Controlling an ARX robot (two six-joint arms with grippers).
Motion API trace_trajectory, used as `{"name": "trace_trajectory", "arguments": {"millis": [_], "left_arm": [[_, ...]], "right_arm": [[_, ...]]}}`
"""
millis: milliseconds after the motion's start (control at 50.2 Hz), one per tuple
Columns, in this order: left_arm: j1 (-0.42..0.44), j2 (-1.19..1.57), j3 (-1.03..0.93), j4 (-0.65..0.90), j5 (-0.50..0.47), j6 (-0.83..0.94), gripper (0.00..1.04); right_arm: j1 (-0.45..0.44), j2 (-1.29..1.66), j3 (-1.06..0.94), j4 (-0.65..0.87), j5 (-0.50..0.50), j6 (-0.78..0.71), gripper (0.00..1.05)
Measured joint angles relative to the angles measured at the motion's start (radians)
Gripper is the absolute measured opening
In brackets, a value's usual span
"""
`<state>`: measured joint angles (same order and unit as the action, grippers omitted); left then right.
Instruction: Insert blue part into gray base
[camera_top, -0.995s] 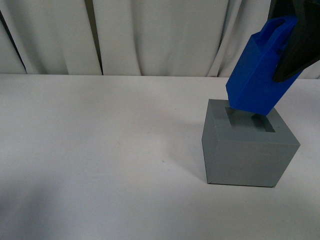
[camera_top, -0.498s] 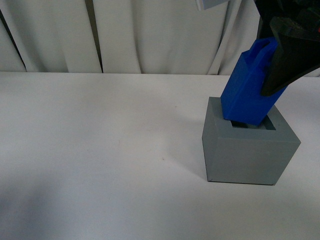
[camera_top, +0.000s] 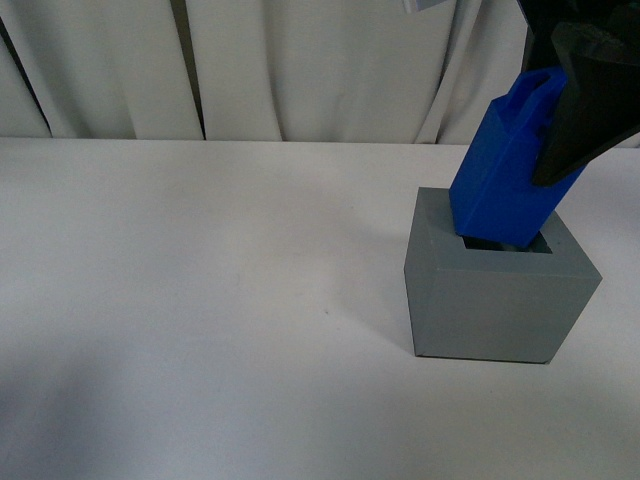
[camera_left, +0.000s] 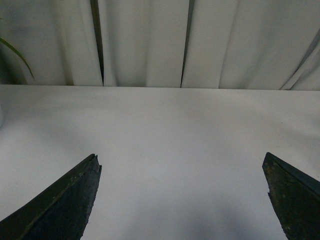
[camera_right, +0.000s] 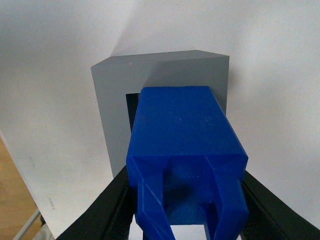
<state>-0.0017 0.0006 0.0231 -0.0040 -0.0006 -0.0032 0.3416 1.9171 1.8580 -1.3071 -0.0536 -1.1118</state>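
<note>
Blue part (camera_top: 505, 180), clamped by its handle end in the right end effector (camera_right: 189, 205), stood tilted at the recess mouth of the gray base (camera_top: 490, 300), so squaring it upright was advisable before pressing down.

right claw (camera_right: 185, 212) gripping blue part (camera_right: 182, 125), over gray base (camera_right: 160, 70) recess

A white table (camera_top: 200, 300) stands before pleated white curtains (camera_top: 320, 70).
</note>
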Motion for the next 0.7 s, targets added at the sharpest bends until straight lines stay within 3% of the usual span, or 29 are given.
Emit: {"name": "trace_trajectory", "arguments": {"millis": [697], "left_arm": [[0.0,0.0,0.0,0.0,0.0,0.0,0.99]], "right_arm": [[0.007,0.014,0.034,-0.065,0.009,-0.062,0.47]]}}
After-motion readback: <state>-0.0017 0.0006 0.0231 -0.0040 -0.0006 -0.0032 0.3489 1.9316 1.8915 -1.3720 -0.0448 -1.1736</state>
